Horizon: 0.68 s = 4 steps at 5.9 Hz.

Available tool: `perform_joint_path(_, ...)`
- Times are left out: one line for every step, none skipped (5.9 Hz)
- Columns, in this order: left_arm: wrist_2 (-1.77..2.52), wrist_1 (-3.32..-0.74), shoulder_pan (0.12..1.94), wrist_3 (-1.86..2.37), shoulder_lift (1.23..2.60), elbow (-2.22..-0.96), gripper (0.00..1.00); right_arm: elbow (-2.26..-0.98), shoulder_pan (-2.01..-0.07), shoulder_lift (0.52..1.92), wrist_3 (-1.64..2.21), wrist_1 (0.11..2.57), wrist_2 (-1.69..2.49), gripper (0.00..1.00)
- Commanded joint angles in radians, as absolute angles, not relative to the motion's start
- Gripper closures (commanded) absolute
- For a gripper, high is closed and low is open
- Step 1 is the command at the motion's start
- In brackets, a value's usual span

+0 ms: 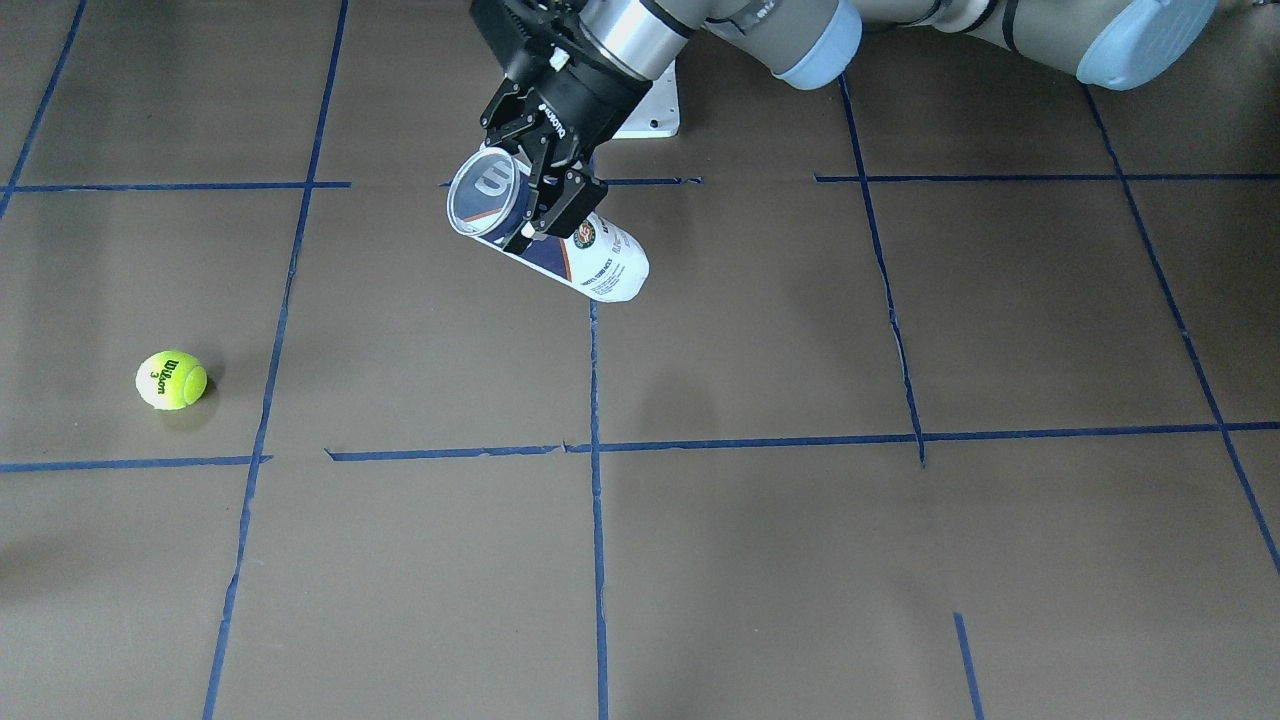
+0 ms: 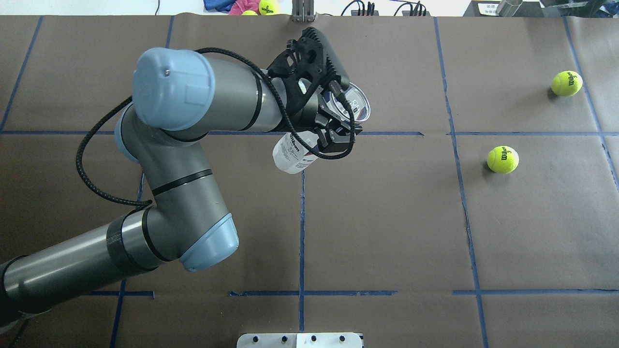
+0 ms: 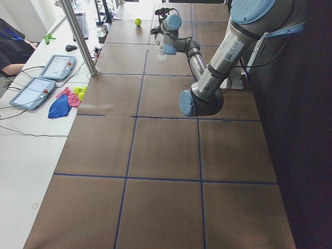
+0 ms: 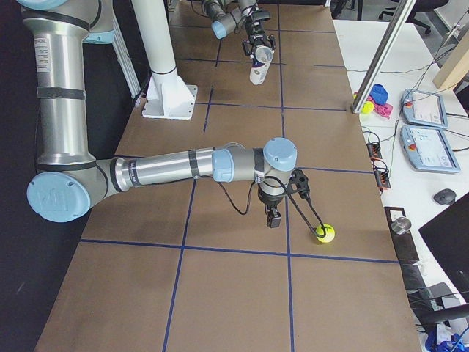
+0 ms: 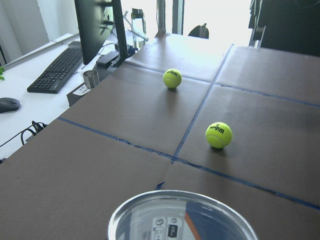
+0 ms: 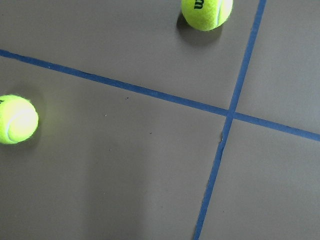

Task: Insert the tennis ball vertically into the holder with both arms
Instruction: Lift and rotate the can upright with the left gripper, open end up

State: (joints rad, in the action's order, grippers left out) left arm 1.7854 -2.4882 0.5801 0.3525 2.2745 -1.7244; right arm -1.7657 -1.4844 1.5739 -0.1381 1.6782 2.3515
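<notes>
The holder (image 1: 545, 228), a clear can with a white and navy label, hangs tilted above the table, open rim (image 2: 352, 102) up and away from the robot. My left gripper (image 1: 540, 215) is shut on it just below the rim. The rim (image 5: 182, 215) fills the bottom of the left wrist view. One tennis ball (image 2: 503, 159) lies on the table's right half, and another ball (image 2: 567, 83) lies farther out. My right gripper (image 4: 273, 218) shows only in the exterior right view, pointing down beside a ball (image 4: 325, 233) without touching it; I cannot tell whether it is open or shut.
The white pedestal base (image 1: 655, 110) stands behind the can. Beyond the table's far edge lie spare balls and cloths (image 2: 251, 6). A side desk holds tablets (image 4: 423, 110) and a keyboard (image 5: 55, 70). A person's sleeve (image 3: 10, 41) shows at that desk.
</notes>
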Motion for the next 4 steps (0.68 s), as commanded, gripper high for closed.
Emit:
perform_joint_path(1.694,-2.792,0.559,0.397,2.215,-1.662,0.18,-1.767,-1.485,1.574,-0.138,1.678,2.352,0.0)
perform_joint_path(1.648,-2.968,0.548,0.397,2.215,-1.54,0.18,-1.767,-1.483,1.574,-0.138,1.678,2.352,0.0)
perform_joint_path(1.596,-3.158,0.534,0.396,2.217,-1.402,0.18,-1.767,-1.483,1.574,-0.138,1.678,2.352,0.0)
perform_joint_path(1.536,-3.288,0.506,0.394,2.218,-1.302,0.18,-1.767,-1.483,1.574,-0.138,1.678,2.352,0.0)
